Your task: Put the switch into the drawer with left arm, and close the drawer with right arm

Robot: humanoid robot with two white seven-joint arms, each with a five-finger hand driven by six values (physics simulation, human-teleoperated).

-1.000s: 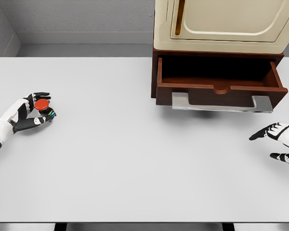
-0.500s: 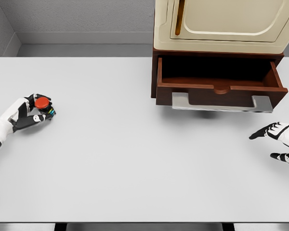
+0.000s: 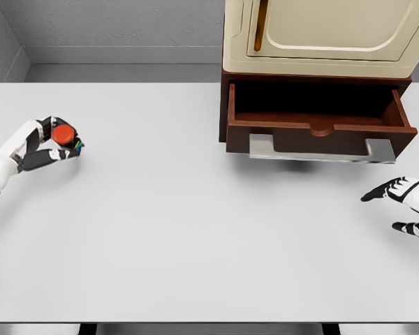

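The drawer (image 3: 320, 118) stands pulled open at the far right of the table (image 3: 195, 223), under the cabinet (image 3: 321, 35) that sits directly above it. Far to the left of the drawer, near the table's left edge, the left hand (image 3: 45, 145) is closed around the switch (image 3: 65, 135). In front of the drawer and to its right, at the table's right edge, the right hand (image 3: 403, 202) rests with fingers spread, well apart from the drawer front.
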